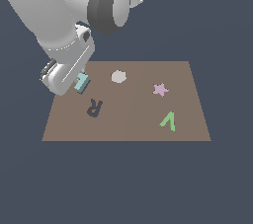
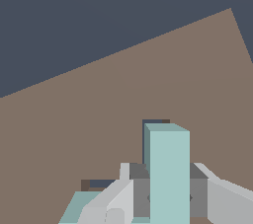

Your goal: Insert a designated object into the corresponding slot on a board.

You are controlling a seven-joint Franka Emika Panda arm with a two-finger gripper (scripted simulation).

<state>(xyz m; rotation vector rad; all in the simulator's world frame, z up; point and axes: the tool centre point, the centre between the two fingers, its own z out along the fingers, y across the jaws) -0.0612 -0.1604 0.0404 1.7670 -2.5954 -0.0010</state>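
The light-teal L-shaped block is at the far corner of the brown board on the exterior view's left. My gripper is shut on it. In the wrist view the block sits between my fingers, one leg pointing away from the camera and the other off to the side. Thin strips of the dark L-shaped slot show just past the block's edges, so the block sits over the slot, slightly offset. I cannot tell whether it touches the board. In the exterior view the slot is mostly hidden by the block and the hand.
On the board there is a dark R-shaped recess, a pale round-edged piece, a pink star and a green V-shaped piece. The board's corner and edge lie close beyond the slot.
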